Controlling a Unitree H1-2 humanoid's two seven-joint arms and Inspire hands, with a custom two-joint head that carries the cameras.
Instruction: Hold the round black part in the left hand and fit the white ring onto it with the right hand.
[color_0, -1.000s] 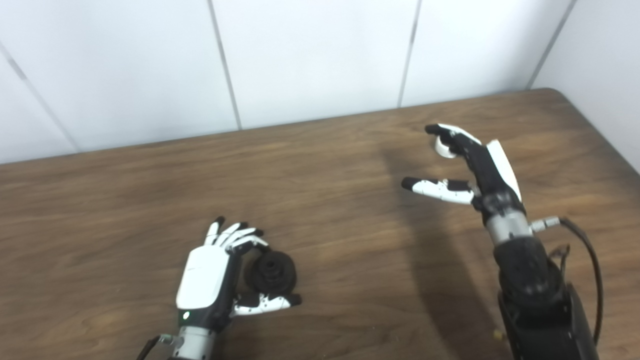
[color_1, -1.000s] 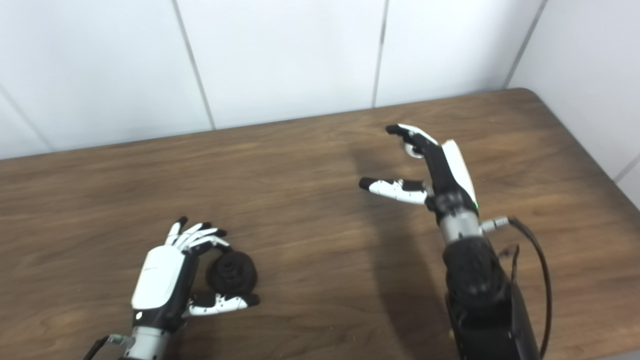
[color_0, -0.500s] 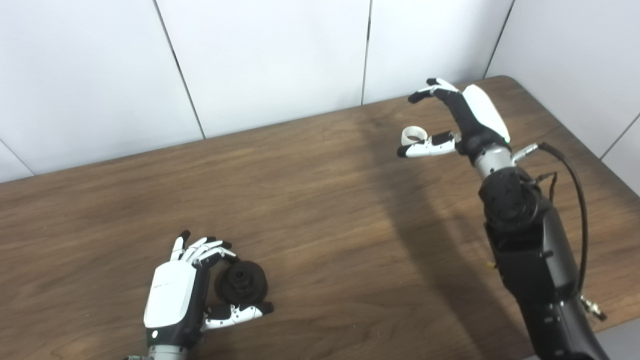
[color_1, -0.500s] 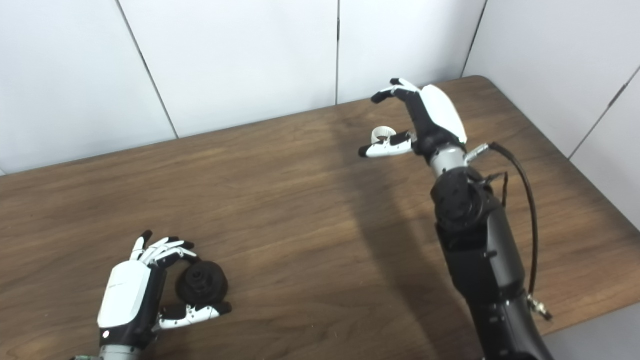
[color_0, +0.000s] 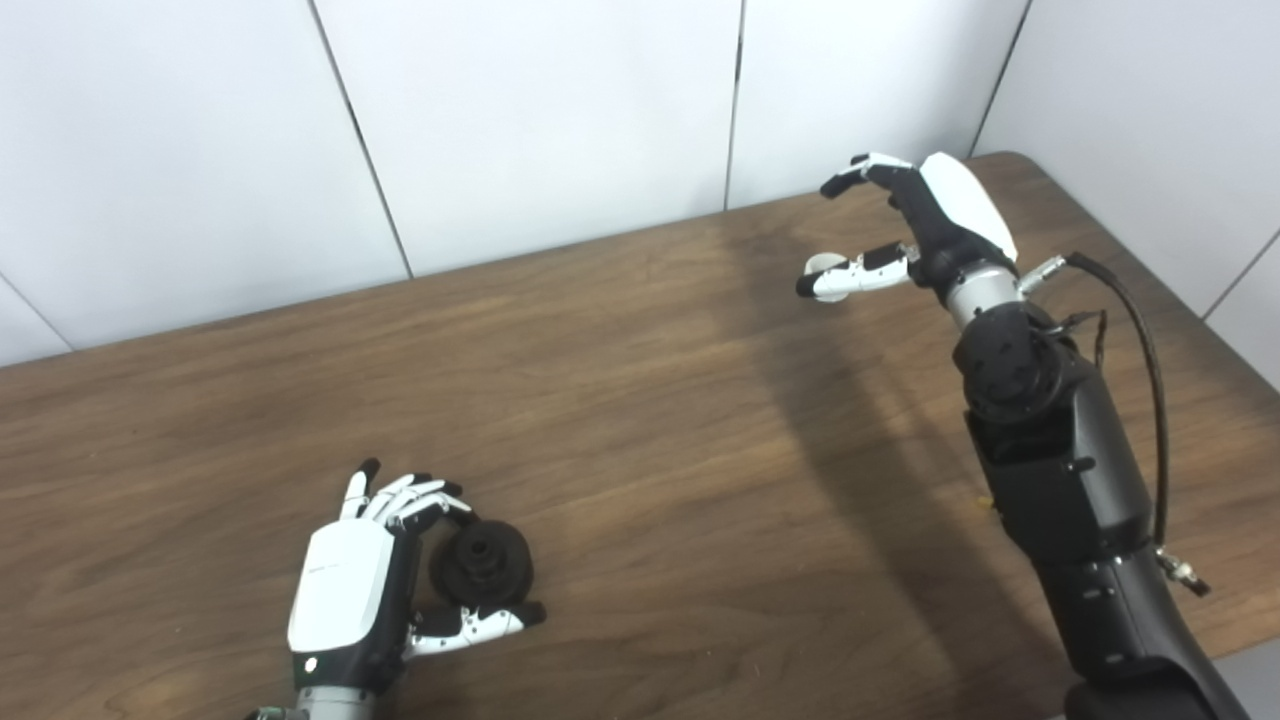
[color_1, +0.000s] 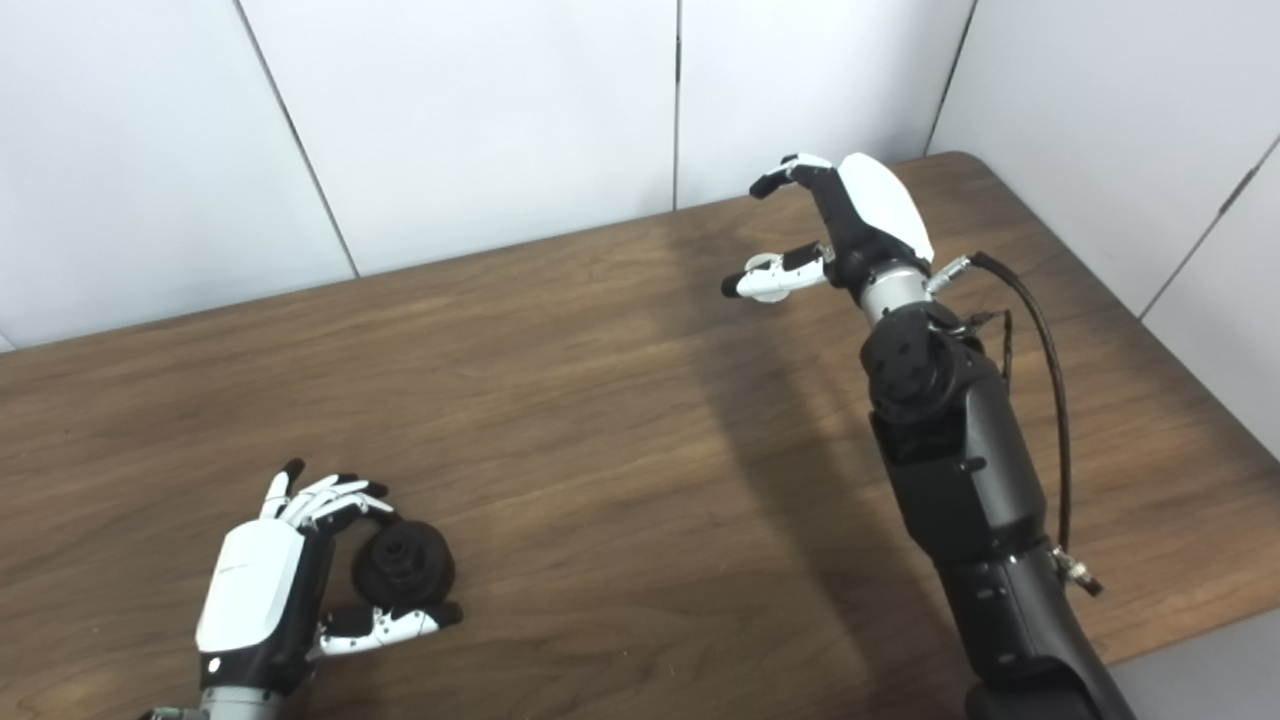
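The round black part (color_0: 482, 562) rests on the brown table (color_0: 640, 400) near the front left. My left hand (color_0: 350, 590) is shut on it, with the fingers curled over its top edge and the thumb lying under it. The white ring (color_0: 824, 264) lies on the table at the back right, partly hidden behind my right thumb. My right hand (color_0: 940, 215) hovers open over the ring, its fingers arched above and beyond it and the thumb (color_1: 775, 283) stretched out just in front of it.
White wall panels (color_0: 560, 120) rise behind the table and along its right side. The table's right edge and rounded back corner (color_0: 1040, 165) lie close to the right hand. The black right forearm with its cable (color_0: 1130, 330) spans the right side.
The camera view shifted during the first half second. The right hand reached farther back, so the ring now sits between fingers and thumb, and the thumb has moved in front of it. The left hand kept its hold.
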